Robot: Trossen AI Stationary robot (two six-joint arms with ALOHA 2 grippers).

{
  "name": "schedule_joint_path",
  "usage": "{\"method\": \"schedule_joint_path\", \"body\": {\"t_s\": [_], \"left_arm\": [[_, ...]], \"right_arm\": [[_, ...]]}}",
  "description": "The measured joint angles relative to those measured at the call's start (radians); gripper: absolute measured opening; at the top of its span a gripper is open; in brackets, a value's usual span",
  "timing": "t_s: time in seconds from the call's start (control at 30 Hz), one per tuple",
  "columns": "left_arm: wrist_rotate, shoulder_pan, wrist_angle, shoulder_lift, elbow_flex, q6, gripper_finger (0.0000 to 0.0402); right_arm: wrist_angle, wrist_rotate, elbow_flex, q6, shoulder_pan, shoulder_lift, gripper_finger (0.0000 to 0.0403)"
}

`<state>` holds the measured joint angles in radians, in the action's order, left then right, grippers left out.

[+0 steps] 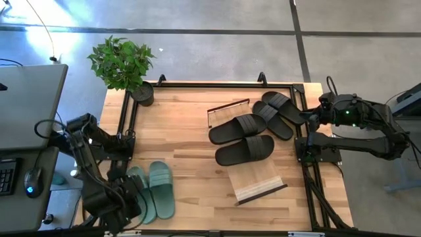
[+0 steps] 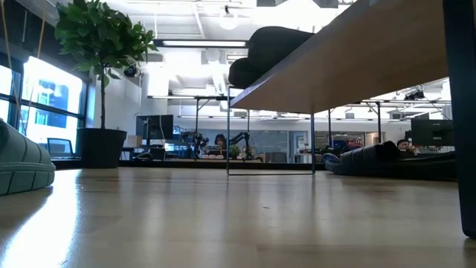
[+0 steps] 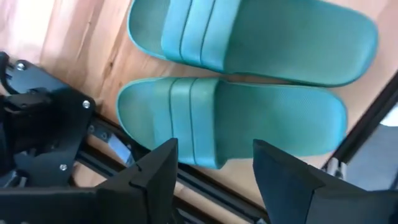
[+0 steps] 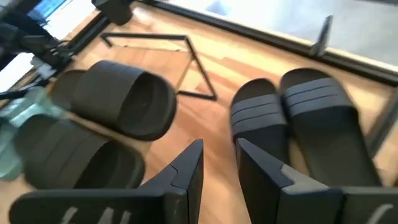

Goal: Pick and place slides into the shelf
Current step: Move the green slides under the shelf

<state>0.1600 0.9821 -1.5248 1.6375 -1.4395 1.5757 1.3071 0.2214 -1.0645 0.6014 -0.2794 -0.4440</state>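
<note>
At the left edge of the table (image 1: 191,131) the left gripper (image 3: 214,163) hung over the sage-green pair (image 1: 152,191), its fingers apart with nothing between them, the nearer green slide (image 3: 230,121) lying just beyond the tips and its partner (image 3: 249,34) touching alongside. A potted plant (image 1: 125,66) stood at the far left corner. Toward the middle sat the shelf (image 1: 253,174), its level plank carrying one black pair (image 1: 243,138) laid across it, with bare plank left at the near end. Further right, the second black pair (image 1: 279,112) lay on the table near the far right corner, and the right gripper (image 4: 219,163) hovered just beside it, fingers slightly apart and empty. The step in hand looked like taking up a green slide; that would call for lowering the left fingers around the strap, closing, then carrying it across to the plank's free part.
</note>
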Motion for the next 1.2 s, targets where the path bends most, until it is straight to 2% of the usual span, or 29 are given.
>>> {"method": "schedule_joint_path", "body": {"t_s": [0.17,0.53,0.77,0.97,1.2], "left_arm": [[0.001,0.000,0.048,0.053,0.039,0.009,0.0191],[-0.100,0.000,0.167,0.148,0.104,0.027,0.0194],[-0.104,0.000,0.161,0.216,0.104,0.027,0.0194],[-0.193,0.000,0.060,0.295,0.104,0.046,0.0194],[-0.166,0.000,0.036,0.360,0.105,0.055,0.0193]], "right_arm": [[0.000,0.064,0.000,0.000,0.000,0.000,0.0087],[0.000,0.061,0.000,-0.034,0.000,0.000,0.0087],[0.000,0.059,0.000,-0.034,0.000,0.000,0.0087],[0.000,0.059,0.000,-0.034,0.000,0.000,0.0087],[0.000,0.060,0.000,-0.034,0.000,0.000,0.0087]]}}
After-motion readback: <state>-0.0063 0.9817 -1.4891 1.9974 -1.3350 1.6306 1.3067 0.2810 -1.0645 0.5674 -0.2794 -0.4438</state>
